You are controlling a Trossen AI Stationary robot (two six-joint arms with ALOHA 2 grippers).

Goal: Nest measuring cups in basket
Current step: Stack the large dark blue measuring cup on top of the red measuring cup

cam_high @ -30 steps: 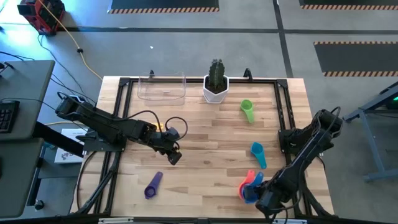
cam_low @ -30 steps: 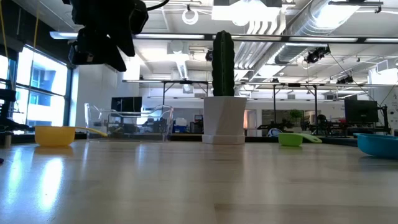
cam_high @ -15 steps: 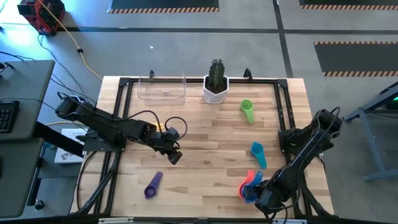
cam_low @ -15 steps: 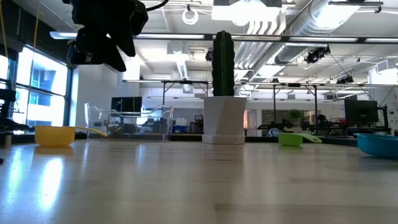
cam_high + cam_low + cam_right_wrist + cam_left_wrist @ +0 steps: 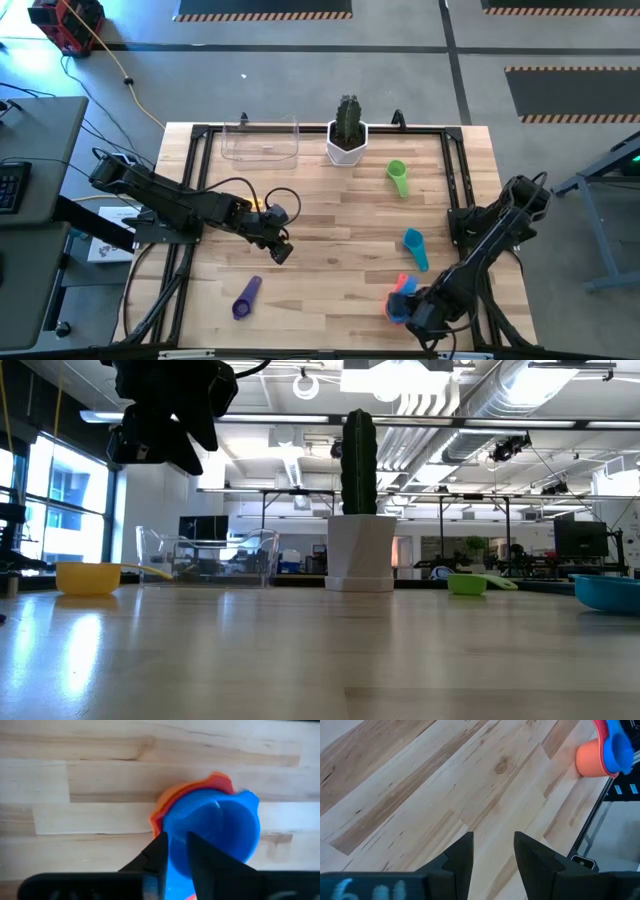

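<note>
The blue measuring cup (image 5: 212, 832) sits nested inside an orange cup (image 5: 172, 802) near the front right corner of the worktop (image 5: 330, 220), and the right claw (image 5: 175, 852) is directly over it. Its two fingers stand close together with only a thin gap, one of them against the blue rim; whether they are pinching the rim I cannot tell. In the high view this claw (image 5: 418, 312) covers part of the stacked cups.

A teal cup (image 5: 415, 247) lies a little behind that stack on the right side. A green cup (image 5: 398, 176) lies farther back, near the white pot with the cactus (image 5: 347, 130). A purple cup (image 5: 246, 296) lies at the front left. A yellow cup (image 5: 88, 577) shows in the low view, on the left side.

The clear basket (image 5: 262, 141) stands at the back edge, just left of the pot, apart from all the cups.

The left claw (image 5: 279, 247) hangs over the left middle of the worktop, released, fingers apart, holding nothing.
</note>
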